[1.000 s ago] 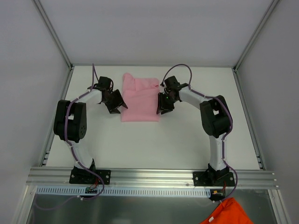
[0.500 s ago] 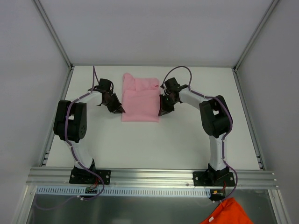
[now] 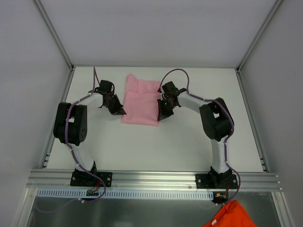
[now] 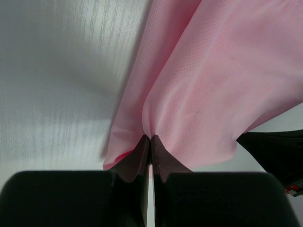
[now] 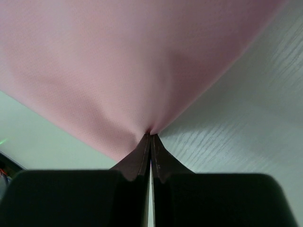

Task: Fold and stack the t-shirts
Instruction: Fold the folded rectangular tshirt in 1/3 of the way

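From the top view, over the last second my 2 sets of jaws went from standing apart on either side of the folded pink t-shirt [image 3: 141, 100] to pinched flat, and my right arm has nudged inward, so the near hem now lies a little skewed on the table [image 3: 189, 137]; I take this to mean both near corners are secured and the cloth can be pulled straight and flat. My left gripper [image 3: 121, 112] sits at the near left corner and my right gripper [image 3: 160, 115] at the near right corner, with the cloth spread between and beyond them. In the left wrist view my fingertips [image 4: 137, 156] are clenched with no gap showing, a gather of pink fabric puckering straight out of them and bare table off to their left. In the right wrist view the jaws are likewise clamped tight on a corner, the fabric fanning up and away from the tips, with table to their right
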You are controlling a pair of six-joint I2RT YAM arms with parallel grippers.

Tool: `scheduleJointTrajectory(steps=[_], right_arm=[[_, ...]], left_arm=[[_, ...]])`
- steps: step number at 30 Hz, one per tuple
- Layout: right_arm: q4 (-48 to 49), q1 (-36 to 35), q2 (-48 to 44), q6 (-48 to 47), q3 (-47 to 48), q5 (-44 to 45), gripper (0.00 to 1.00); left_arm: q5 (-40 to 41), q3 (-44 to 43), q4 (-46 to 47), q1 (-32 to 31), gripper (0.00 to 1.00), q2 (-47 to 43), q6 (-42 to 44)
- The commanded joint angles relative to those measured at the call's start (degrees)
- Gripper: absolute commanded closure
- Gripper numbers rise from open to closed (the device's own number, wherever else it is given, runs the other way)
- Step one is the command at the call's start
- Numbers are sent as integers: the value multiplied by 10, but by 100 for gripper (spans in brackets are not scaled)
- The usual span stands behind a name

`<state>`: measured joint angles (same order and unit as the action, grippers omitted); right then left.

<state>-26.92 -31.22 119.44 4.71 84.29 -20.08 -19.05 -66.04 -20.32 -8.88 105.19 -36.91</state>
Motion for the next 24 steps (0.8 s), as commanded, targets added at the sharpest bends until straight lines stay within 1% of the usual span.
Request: scheduleJointTrajectory(steps=[1, 5, 10, 12, 19, 24], right_arm=[[-26, -4, -47, -33, 25, 20, 99], [-46, -6, -52, -42, 51, 28, 99], [-48, -9, -68, -43, 46, 41, 99], [-52, -14, -73, -61, 43, 46, 99], [-60, -13, -91, -71, 17, 45, 99], [-44, -13, -112, -72, -18, 53, 99]], left_arm=[[-10, 14, 11, 6, 100, -47, 0], [-13, 21, 12, 4, 100, -56, 1], [-15, 35, 17, 0, 100, -74, 2], [-16, 38, 18, 0, 100, -81, 3], [-16, 50, 20, -3, 100, -93, 2], [-14, 58, 21, -4, 100, -101, 0]])
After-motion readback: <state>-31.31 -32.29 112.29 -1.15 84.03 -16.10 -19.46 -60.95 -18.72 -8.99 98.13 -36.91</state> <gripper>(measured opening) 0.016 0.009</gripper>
